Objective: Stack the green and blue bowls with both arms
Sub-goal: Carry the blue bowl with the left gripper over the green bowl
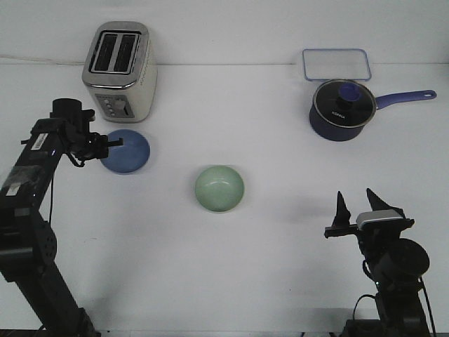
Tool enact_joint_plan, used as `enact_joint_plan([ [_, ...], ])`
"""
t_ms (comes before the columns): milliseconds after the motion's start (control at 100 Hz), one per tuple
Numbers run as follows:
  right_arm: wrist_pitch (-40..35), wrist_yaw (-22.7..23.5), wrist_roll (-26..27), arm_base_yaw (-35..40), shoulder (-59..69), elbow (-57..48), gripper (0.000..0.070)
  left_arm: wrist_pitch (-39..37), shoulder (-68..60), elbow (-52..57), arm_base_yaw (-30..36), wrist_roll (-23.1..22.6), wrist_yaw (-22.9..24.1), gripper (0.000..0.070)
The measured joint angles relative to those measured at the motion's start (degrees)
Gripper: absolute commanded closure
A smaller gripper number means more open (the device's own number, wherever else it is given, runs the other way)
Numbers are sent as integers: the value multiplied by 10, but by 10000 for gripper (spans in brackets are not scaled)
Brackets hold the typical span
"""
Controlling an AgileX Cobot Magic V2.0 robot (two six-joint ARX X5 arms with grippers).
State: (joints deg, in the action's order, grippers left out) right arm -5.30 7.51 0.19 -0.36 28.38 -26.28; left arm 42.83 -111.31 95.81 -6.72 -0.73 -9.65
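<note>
Two pincers are at work over the white table [224,281]. The left pincer [118,142] reaches sideways from its black arm [42,158], and its tips lie across the near-left rim of the blue bowl [126,151]; from where I stand I cannot tell whether the fingers are apart or clamped on that rim. The blue bowl sits upright just in front of a silver toaster [119,70], close to its base.

The right pincer [358,203] points forward, about level, fingers plainly spread with nothing between them, a silver-grey block just behind them on the right arm [393,267]. It stands well apart from both bowls.

The green bowl [219,188] rests upright near the middle of the table, between the two arms, clear of the blue one and touched by nothing.

Farther back on the right sits a dark blue saucepan [342,109] with a glass lid, handle pointing right, and just behind it a clear rectangular container [336,64] with a bluish rim.
</note>
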Motion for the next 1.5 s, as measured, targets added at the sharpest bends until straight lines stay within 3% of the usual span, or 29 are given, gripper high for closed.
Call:
enact_joint_plan([
  [160,0,0,0,0,0,0,250,18,77,0,1,1,-30,696],
  [360,0,0,0,0,0,0,250,55,149,0,7,14,-109,696],
  [670,0,0,0,0,0,0,250,99,179,0,108,17,-114,696],
  [1010,0,0,0,0,0,0,250,63,174,-1,230,21,-115,696],
  [1500,0,0,0,0,0,0,250,42,92,-2,304,51,-115,694],
])
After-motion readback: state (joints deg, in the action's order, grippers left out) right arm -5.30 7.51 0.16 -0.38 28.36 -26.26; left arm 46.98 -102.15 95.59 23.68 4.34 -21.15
